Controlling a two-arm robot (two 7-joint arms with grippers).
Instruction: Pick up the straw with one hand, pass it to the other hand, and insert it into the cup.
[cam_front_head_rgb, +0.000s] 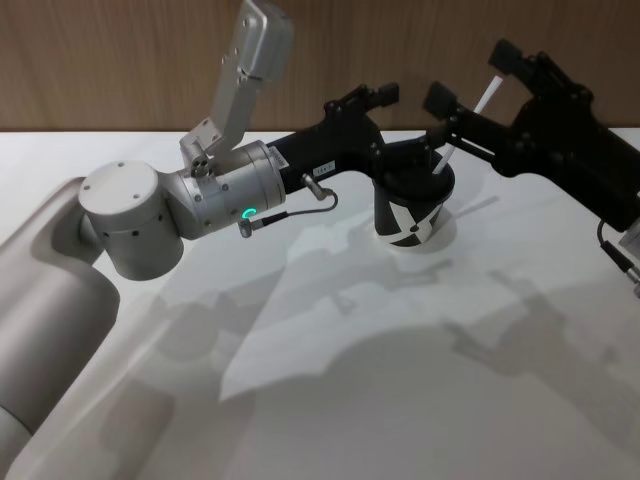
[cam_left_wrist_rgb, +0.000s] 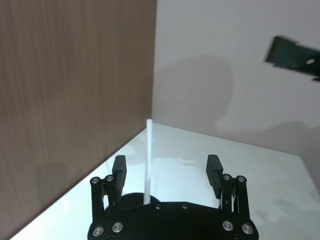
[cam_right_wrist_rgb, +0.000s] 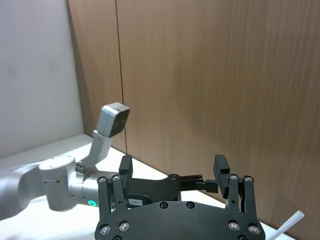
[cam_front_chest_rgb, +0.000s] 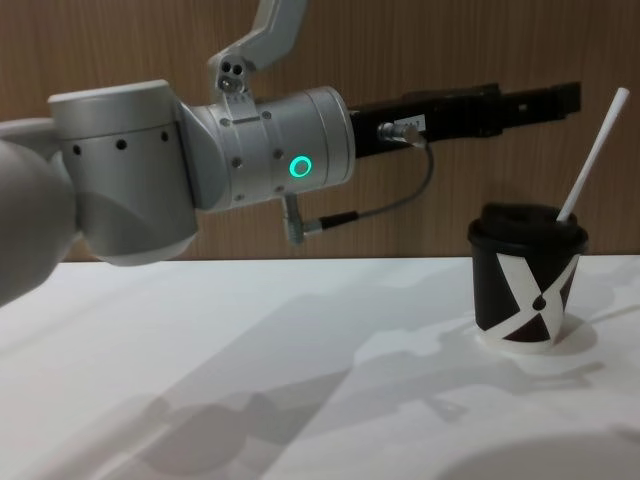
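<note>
Between open left pincer (cam_left_wrist_rgb: 167, 172) fingers, straw (cam_left_wrist_rgb: 148, 160).

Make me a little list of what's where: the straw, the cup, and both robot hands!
straw: standing tilted in the cup's lid, nobody holding it
cup: upright on the white table
left gripper: open, up in the air above the cup
right gripper: open, in the air by the straw's top, not touching it
job: straw looks already in
</note>
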